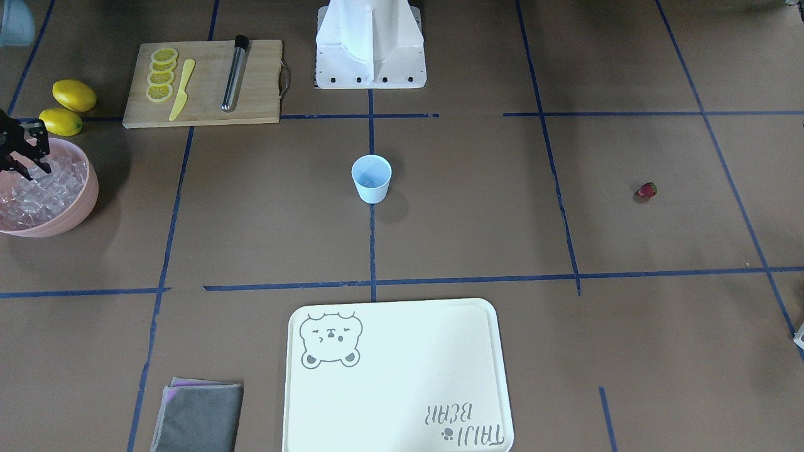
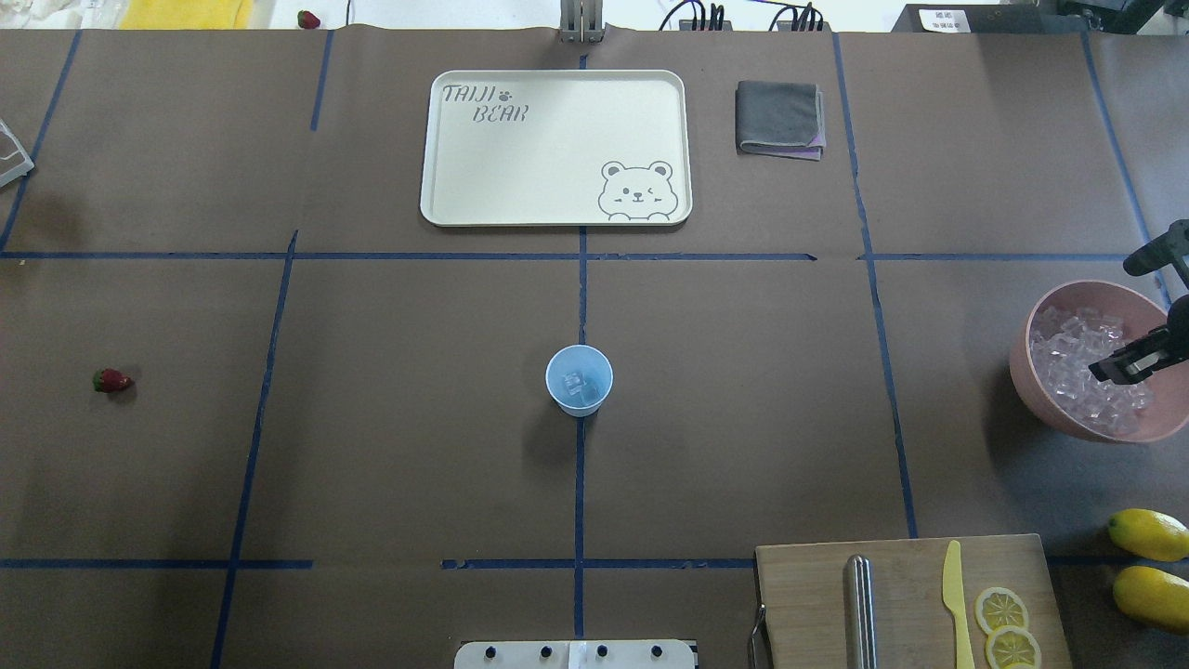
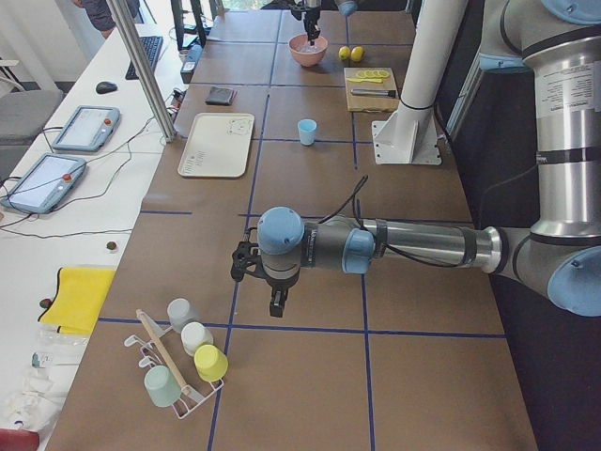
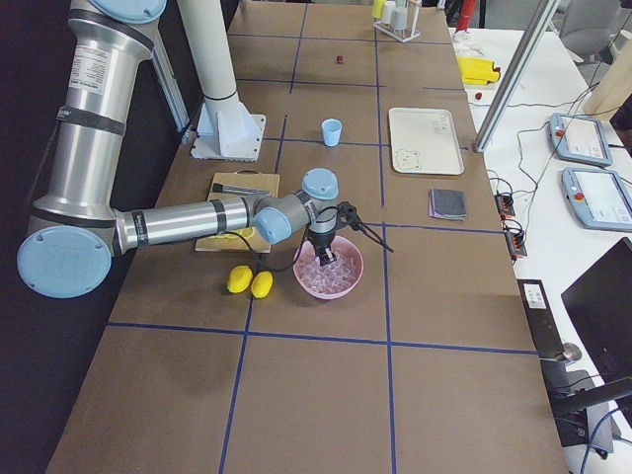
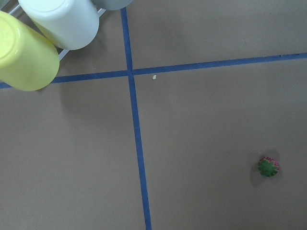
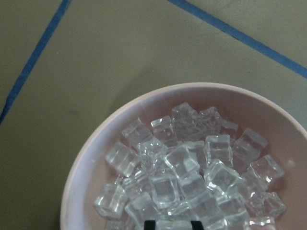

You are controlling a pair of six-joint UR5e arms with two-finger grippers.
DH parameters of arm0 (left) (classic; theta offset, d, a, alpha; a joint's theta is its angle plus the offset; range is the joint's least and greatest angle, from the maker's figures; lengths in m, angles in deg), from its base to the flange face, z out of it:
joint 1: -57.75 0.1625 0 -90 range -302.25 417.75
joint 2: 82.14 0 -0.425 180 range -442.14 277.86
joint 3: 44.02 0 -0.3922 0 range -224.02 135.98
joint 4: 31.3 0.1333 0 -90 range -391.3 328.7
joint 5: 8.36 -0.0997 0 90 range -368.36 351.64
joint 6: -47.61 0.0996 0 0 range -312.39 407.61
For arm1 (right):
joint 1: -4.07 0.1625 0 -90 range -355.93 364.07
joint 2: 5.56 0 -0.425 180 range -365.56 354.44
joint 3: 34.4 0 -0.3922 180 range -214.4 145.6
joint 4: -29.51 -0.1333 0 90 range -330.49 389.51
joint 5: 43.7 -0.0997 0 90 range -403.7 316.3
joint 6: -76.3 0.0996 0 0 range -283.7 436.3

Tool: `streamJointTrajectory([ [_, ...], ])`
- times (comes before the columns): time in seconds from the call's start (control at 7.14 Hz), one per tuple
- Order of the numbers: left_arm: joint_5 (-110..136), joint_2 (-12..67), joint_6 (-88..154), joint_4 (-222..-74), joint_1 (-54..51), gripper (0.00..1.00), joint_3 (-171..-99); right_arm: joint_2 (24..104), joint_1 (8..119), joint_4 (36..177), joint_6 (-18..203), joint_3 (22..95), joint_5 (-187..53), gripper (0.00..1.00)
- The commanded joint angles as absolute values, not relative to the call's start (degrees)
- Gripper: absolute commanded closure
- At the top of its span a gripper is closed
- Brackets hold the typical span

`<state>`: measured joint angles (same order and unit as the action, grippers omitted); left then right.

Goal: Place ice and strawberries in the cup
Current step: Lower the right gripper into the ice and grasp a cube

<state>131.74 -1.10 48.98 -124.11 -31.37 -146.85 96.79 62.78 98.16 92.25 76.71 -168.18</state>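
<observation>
The pale blue cup [image 2: 579, 379] stands upright at the table's middle, with one ice cube [image 2: 576, 386] in it. Many ice cubes [image 6: 182, 172] fill the pink bowl [image 6: 91, 153] at the table's right end. My right gripper [image 1: 28, 168] hangs over the bowl with its tips among the cubes; the jaws look open. The strawberry [image 2: 111, 380] lies alone on the table's left side and shows at the lower right of the left wrist view [image 5: 268, 166]. My left gripper [image 3: 279, 303] hovers over the table near it; I cannot tell if it is open or shut.
A wooden cutting board [image 1: 251, 94] holds lemon slices [image 1: 161, 75], a yellow knife [image 1: 181, 91] and a metal rod [image 1: 233, 74]. Two lemons [image 1: 69, 103] lie beside the bowl. A white tray [image 2: 520, 186] and grey cloth [image 2: 778, 117] sit at the far edge. Cups on a rack [image 5: 29, 52] stand near my left gripper.
</observation>
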Motion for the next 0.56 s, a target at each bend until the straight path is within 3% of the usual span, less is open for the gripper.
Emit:
streamJointTrajectory([
  [0.0,131.83,-1.10,49.02,-124.11,-31.38,0.00,-146.85,90.20,63.05,98.24,107.50,77.57,-168.15,0.94],
  [0.42,131.83,-1.10,48.84,-124.11,-31.38,0.00,-146.85,77.54,54.04,98.50,125.36,77.31,-163.53,0.93],
])
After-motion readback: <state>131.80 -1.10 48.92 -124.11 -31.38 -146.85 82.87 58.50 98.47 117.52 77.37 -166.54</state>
